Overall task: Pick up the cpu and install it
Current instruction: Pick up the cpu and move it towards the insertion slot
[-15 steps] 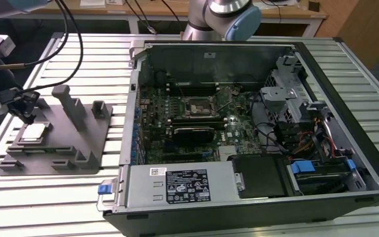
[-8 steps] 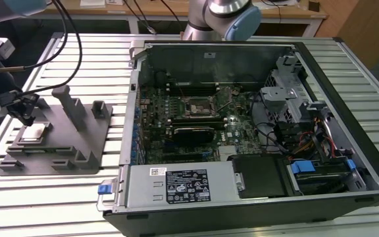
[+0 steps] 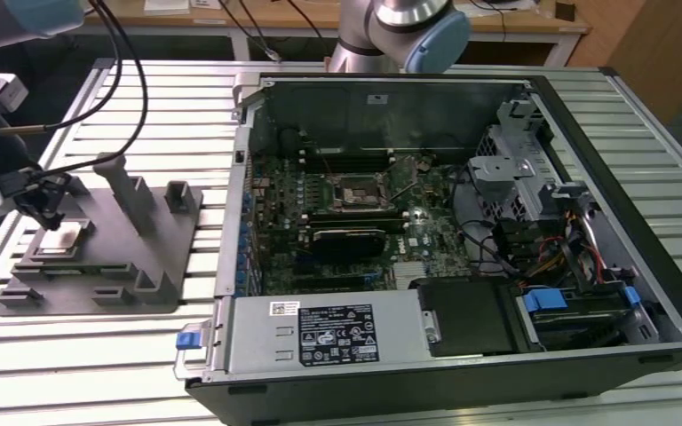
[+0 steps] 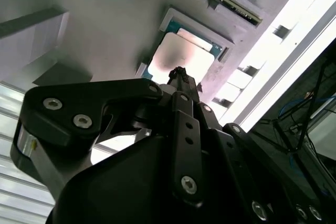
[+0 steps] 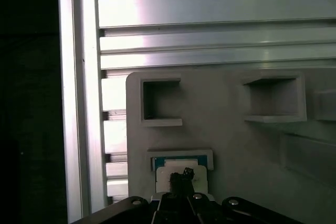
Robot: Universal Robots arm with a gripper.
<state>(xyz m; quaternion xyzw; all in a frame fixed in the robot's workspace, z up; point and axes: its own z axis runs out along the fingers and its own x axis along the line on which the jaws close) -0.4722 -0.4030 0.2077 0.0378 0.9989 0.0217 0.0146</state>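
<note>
Fingers (image 4: 182,81) are seen drawn together to one narrow tip, nothing gripped. The gripper (image 3: 43,216) is held directly over the cpu (image 3: 63,236), which is seated in a pocket of the grey fixture plate (image 3: 139,266); contact cannot be told.

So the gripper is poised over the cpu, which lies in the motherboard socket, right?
No. The gripper is poised over the cpu, but the cpu lies in a recess of the grey fixture plate, as the exterior view shows.
</note>
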